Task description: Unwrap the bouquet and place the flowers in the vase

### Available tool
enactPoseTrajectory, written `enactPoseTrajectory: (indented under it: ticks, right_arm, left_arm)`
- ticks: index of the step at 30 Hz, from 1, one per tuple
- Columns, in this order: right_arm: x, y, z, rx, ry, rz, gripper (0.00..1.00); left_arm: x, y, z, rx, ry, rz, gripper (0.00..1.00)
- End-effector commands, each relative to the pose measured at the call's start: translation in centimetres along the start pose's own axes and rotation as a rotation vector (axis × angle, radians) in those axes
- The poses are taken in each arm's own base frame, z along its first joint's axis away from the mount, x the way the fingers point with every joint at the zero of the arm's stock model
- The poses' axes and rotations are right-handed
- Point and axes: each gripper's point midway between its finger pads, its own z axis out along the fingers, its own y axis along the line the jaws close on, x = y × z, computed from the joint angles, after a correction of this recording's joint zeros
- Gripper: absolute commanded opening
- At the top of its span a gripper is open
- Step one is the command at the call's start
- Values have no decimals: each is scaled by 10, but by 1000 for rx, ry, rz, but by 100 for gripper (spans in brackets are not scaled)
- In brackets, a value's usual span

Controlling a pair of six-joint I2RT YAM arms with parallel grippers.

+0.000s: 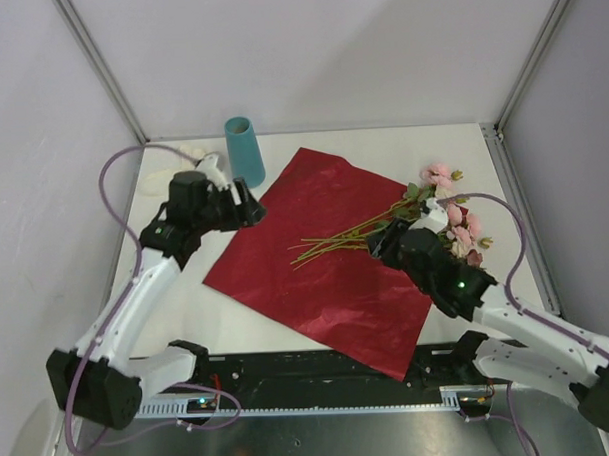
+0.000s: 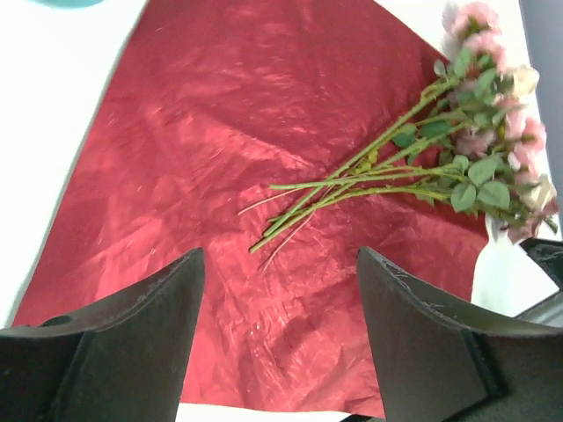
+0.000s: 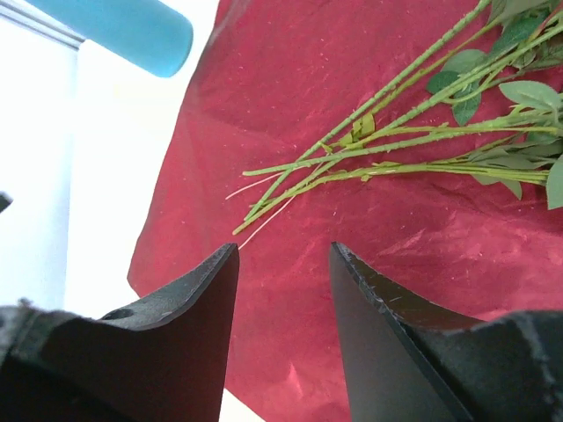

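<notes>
Past the right gripper (image 1: 382,243), flowers (image 2: 479,169) lie partly hidden; it and the left gripper (image 1: 252,212) stand apart, empty.

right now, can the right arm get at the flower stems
Probably yes: the right gripper hangs open and empty near the stems, which lie loose on the flat wrapping paper, nothing between.

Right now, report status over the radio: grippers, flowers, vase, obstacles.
Left gripper and right gripper open, empty. Flowers loose on flat red wrapping paper. Vase upright beside paper's far edge. No obstacle seen between.
</notes>
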Motion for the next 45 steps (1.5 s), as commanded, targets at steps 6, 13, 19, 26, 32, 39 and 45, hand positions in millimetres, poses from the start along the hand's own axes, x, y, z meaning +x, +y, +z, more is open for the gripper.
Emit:
enactPoseTrajectory:
  ticks: [6, 13, 19, 26, 32, 39, 45]
  right_arm:
    - [-6, -18, -39, -102, -45, -2, 50]
    - [-2, -29, -46, -117, -44, -10, 50]
    - [0, -23, -48, -151, -36, 4, 50]
    - [6, -20, -45, -161, -7, 3, 50]
    - [4, -20, -45, -162, -17, 6, 50]
    - [5, -15, -45, -179, -9, 15, 50]
    - [4, -14, -47, -191, -7, 10, 50]
  left_arm:
    - [8, -57, 78, 237, 211, 455, 70]
    - [38, -51, 131, 292, 341, 573, 70]
    - [82, -49, 169, 383, 474, 622, 72]
    - [101, -51, 191, 442, 533, 629, 75]
    - [125, -54, 193, 495, 606, 606, 71]
    - [145, -51, 187, 508, 686, 615, 68]
    - [147, -56, 179, 530, 715, 607, 63]
